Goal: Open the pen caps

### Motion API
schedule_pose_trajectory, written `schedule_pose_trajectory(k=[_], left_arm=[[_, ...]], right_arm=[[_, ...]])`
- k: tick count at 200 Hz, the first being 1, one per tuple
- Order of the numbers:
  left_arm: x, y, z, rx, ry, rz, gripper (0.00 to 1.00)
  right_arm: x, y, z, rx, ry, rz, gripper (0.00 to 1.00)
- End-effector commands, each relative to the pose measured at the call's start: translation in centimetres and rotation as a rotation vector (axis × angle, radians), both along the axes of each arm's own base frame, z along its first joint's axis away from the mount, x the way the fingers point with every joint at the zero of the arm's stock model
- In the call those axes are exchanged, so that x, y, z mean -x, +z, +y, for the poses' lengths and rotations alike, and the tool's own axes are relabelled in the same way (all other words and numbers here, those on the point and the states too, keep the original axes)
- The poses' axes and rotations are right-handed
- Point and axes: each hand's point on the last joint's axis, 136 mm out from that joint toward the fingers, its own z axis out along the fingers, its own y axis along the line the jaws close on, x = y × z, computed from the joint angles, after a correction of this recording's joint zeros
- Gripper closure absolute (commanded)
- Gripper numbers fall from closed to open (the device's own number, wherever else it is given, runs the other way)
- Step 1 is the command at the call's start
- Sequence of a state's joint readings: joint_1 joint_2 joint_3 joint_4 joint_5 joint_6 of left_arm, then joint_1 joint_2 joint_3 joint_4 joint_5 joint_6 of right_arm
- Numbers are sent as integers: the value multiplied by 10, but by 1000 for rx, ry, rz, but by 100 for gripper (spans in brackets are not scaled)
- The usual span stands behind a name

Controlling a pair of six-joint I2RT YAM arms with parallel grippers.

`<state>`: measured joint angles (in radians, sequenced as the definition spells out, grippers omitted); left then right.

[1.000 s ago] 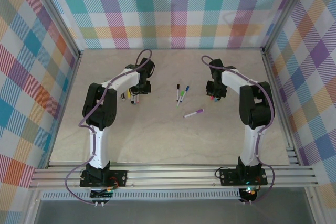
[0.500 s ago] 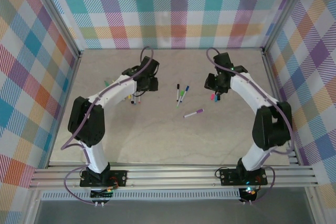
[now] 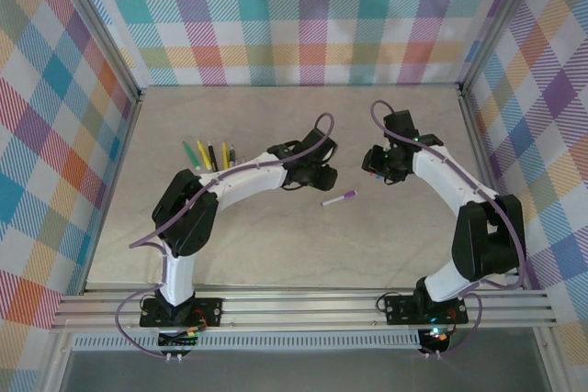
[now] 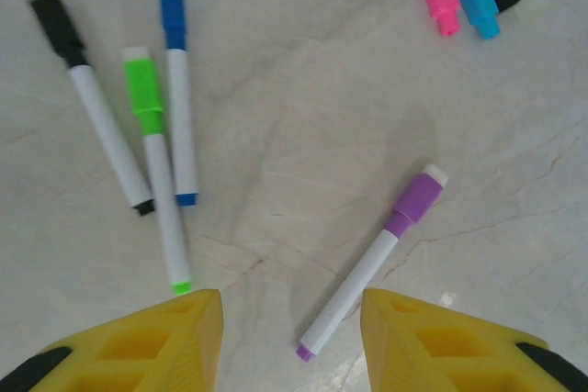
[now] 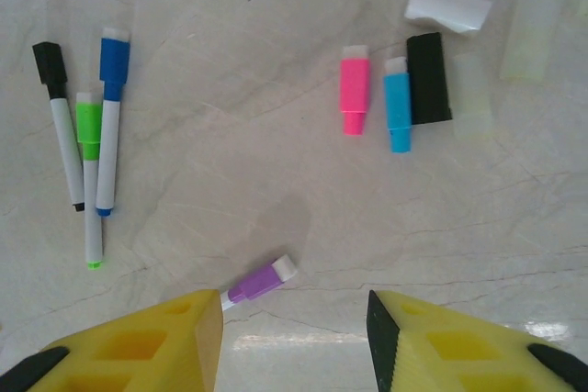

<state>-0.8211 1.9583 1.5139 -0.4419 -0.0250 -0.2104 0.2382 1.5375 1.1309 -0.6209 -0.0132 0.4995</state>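
The pale marbled table (image 3: 276,245) holds three capped pens (image 4: 152,153), black, green and blue, grouped together. Loose caps (image 5: 354,89) are parked apart to keep finished work separate; some are possibly clear. My left gripper (image 4: 289,319) hovers parted and empty over the purple pen (image 4: 372,263), probably the next one to uncap. My right gripper (image 5: 294,305) is likewise parted and empty.

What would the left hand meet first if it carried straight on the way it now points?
Probably the purple pen, lying on the table just ahead, in line with the gap between the open fingers of the left hand. Depth is unclear, so it might touch bare table beside it.
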Motion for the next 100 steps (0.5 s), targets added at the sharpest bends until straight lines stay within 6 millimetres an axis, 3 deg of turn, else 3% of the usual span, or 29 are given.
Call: schedule_pose_trajectory(k=[1,52,100], left_arm=[[6,0,-23,28,-78,-7,56],[27,-31,-44,-32,-146,30,56],[36,-59,-40,-143,-151,65,58]], right_arm=[[-1,10,-1,-41,-11,-39,53],[-1,7,-3,-56,-14,-37,52],[-4,8,-2,-74,-16,-40,53]])
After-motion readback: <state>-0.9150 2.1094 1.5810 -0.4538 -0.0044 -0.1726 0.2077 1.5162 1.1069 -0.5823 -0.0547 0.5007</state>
